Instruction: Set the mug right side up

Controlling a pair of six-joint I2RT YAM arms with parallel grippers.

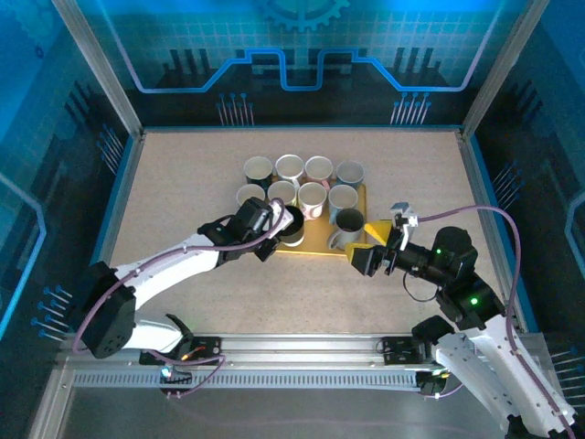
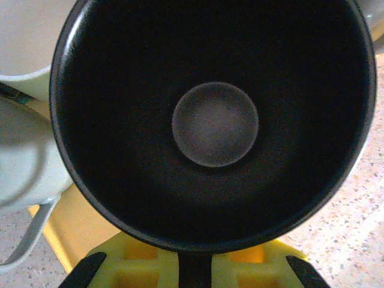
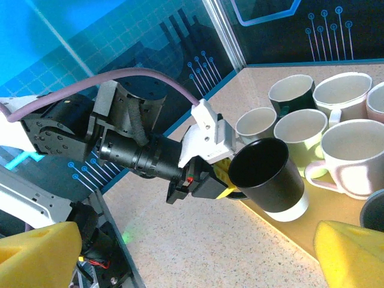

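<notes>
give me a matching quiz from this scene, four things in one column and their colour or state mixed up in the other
Things:
1. black mug
2. right gripper
3. tray
4. left gripper

Colour or state:
a. yellow
b. shut, gripping something
c. tilted, being held
d. open, holding nothing

Pairs: 1-c, 2-d, 3-a, 4-b
</notes>
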